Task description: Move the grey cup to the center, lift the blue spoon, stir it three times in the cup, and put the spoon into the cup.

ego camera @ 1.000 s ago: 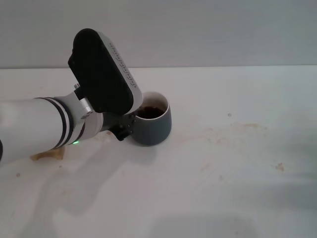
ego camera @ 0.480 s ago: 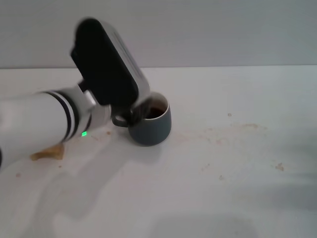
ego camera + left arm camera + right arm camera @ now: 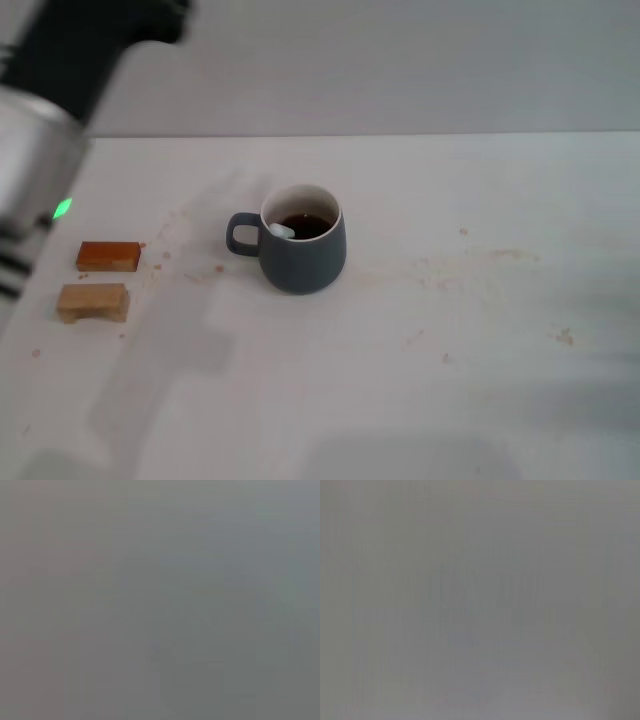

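The grey cup (image 3: 303,247) stands upright near the middle of the white table (image 3: 420,380), its handle pointing to my left, with dark liquid inside. The pale end of the blue spoon (image 3: 281,231) rests inside the cup against its left inner wall; the rest of the spoon is hidden in the liquid. My left arm (image 3: 45,110) is raised at the top left corner of the head view, well away from the cup; its gripper is out of frame. The right gripper is out of view. Both wrist views show only blank grey.
An orange wooden block (image 3: 109,256) and a tan wooden block (image 3: 93,301) lie at the left of the table. Brown stains are scattered over the table to the right of the cup.
My left arm has lifted away from the cup, up and to the left. The spoon stays in the cup, and the two wooden blocks are now uncovered.
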